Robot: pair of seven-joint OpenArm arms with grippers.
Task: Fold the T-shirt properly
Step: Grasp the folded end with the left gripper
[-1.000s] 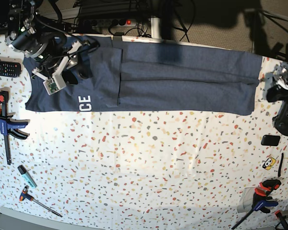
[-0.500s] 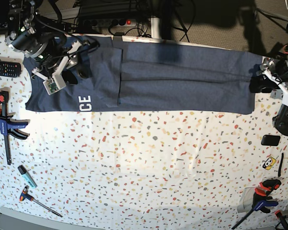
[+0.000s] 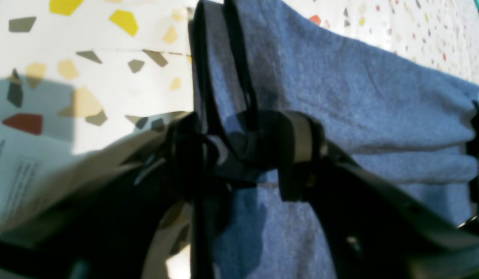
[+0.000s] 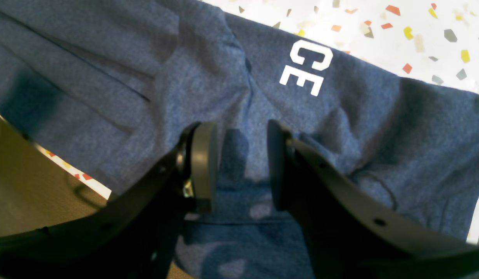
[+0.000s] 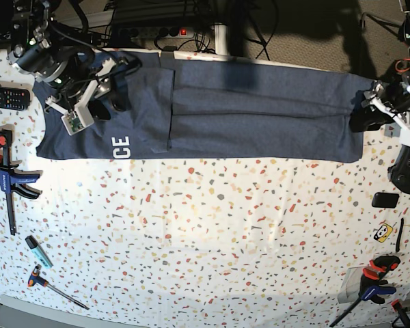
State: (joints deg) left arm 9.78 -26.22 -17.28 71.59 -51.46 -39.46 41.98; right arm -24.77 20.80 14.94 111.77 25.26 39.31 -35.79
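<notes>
T-shirt [image 5: 260,113] laid as a long band across the bench [image 5: 212,232], ready for end-to-end folding. Left gripper [image 5: 367,117] fingers half open at the hem, nothing clamped. Right gripper [image 4: 239,166] fingers half parted over the lettered end; no cloth is pinched.

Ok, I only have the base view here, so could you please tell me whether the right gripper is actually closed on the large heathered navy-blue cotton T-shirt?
Observer: In the right wrist view, the right gripper has its jaws apart, with the T-shirt lying well below them. It is not closed on the shirt.
Operator: Thank you. And how is the left gripper placed at the other end?
Observer: The left wrist view is blurred, but it shows the left gripper open, with its jaws straddling the shirt's layered edge.
</notes>
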